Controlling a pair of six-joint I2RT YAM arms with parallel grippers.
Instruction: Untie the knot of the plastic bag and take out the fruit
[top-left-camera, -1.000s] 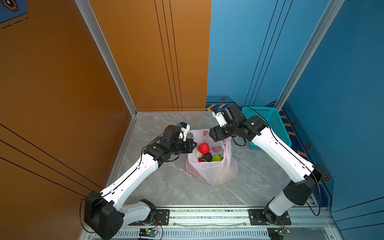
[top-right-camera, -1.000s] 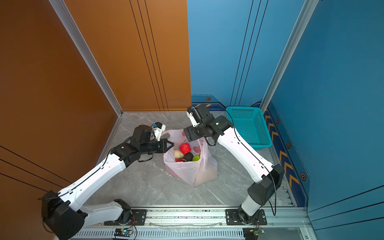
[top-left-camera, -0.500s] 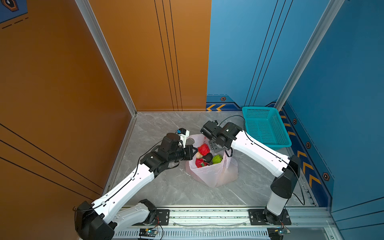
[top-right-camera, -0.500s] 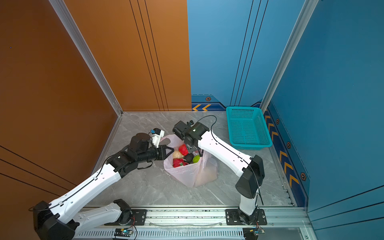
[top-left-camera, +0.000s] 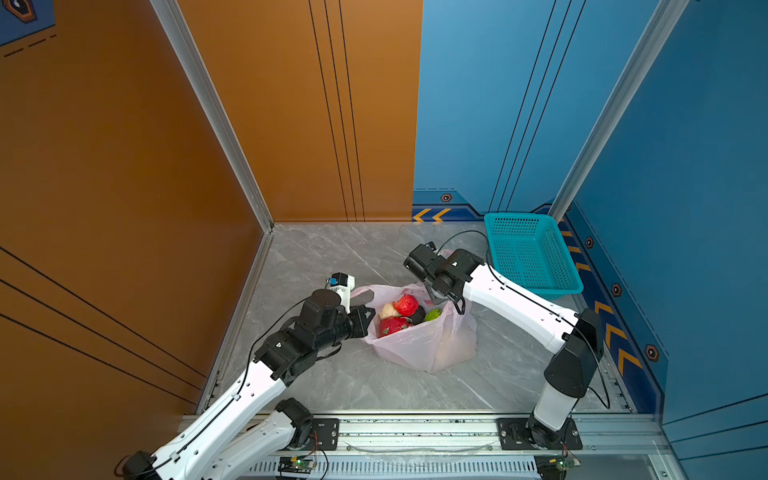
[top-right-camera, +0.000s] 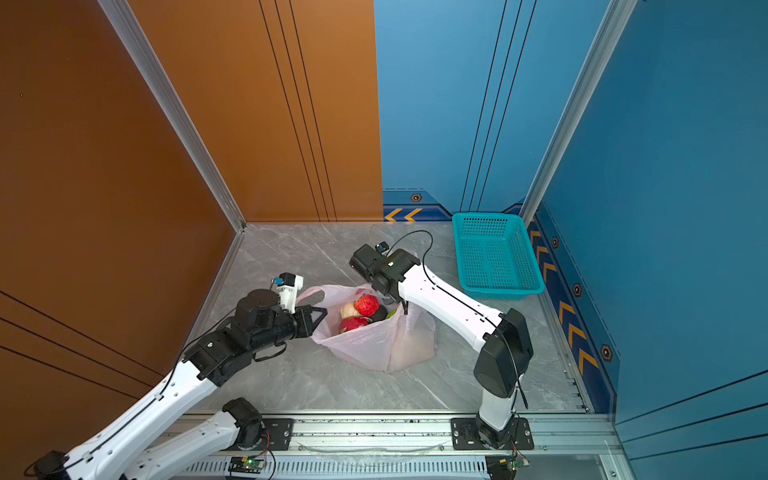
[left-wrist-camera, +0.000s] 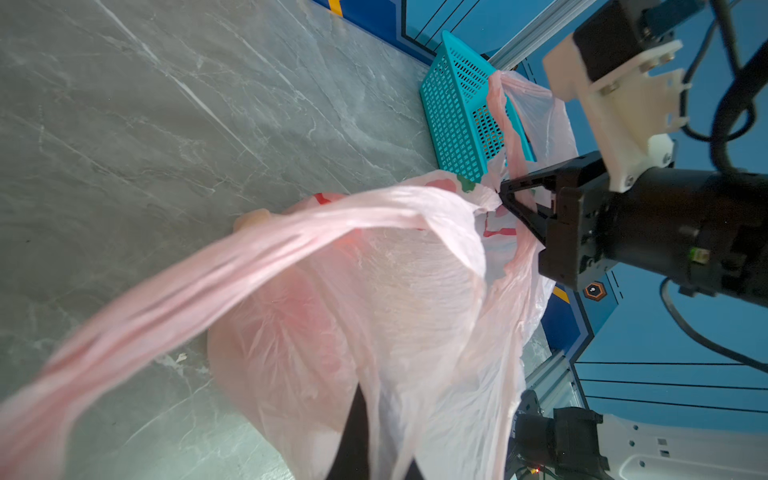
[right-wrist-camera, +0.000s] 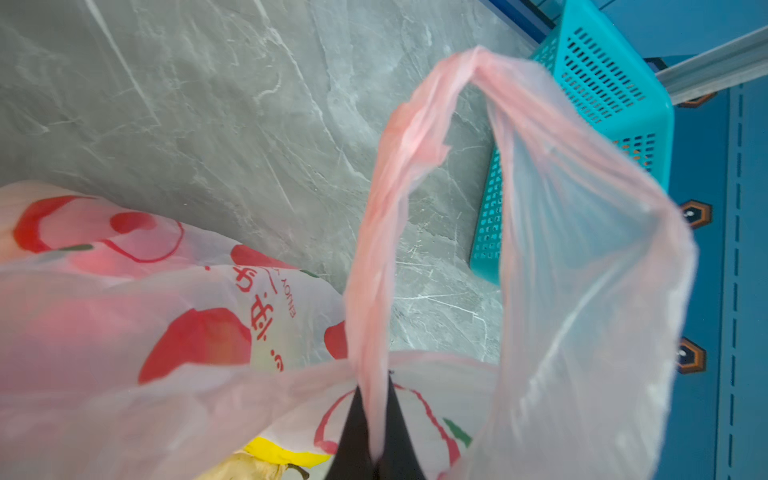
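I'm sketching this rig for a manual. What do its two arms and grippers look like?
Both the left arm and right arm have white shell links joined by black joints. Thin black cables loop along them. The left gripper and right gripper are black with tapering triangular fingers; a white bracket carries each wrist camera.

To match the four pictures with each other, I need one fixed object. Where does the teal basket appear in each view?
In both top views: the teal basket stands on the floor at the back right, near the blue wall.
Left wrist view: the basket lies beyond the bag's raised handle, partly hidden by it.
Right wrist view: the basket lies beyond the handle loop, partly seen through it.
Shared landmark: the plastic bag, in all four.
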